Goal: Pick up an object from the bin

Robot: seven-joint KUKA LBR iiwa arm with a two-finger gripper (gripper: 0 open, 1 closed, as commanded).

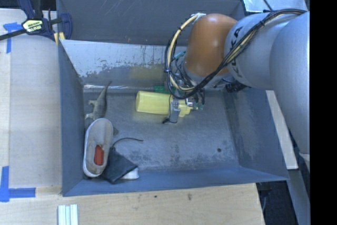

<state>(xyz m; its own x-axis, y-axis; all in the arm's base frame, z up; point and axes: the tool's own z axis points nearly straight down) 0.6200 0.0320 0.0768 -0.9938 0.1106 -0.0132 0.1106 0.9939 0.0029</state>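
Starts with the bin (68,113): grey, with sloping walls round a flat floor. Brings the arm (274,50) in over the right wall, with the orange wrist cover (208,45) above the foot of the back wall. Puts the hand (174,111) low beneath that cover, right against the right end of a yellow block (151,103). Cannot tell how far open the hand is, nor whether it has hold of anything, with the wrist parts and cables in the way. Judges the approach done and the pick not yet done, since the block lies flat on the floor. Leaves a firm grip to make sure of, then a lift clear of the bin.

As for room, offers plenty of bare floor on the near-wall side of the hand and to its right. Allows less on the far side, close to the foot of the back wall.

Keeps the rest well away to the view's left of the hand, by the left wall:
- a white shoe-shaped thing (98,146) with red inside
- a black piece (119,167) touching it
- a thin grey lizard-like toy (98,103) farther back

Tucks a small green bit (158,90) just behind the block. Judges a straight rise free of all of these.
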